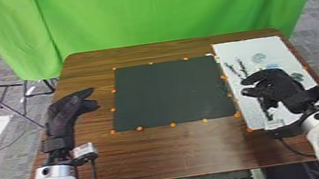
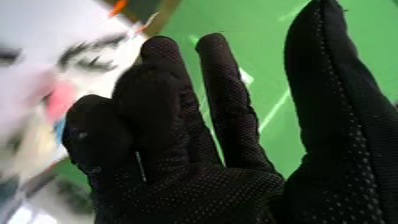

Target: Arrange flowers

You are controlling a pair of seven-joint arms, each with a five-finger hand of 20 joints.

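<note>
Robot's right hand (image 1: pixel 274 85), fingers loosely open, over a white board (image 1: pixel 229 50) of flowers (image 1: pixel 259 57) on the table's (image 1: pixel 178 150) right side.
The left hand (image 1: pixel 65 111), fingers relaxed and open, is at the table's left; a dark mat (image 1: pixel 170 93) lies between.

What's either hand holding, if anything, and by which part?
Nothing, as far as the views show: the right hand is over the white board with nothing in its fingers, and the left hand is empty.
</note>
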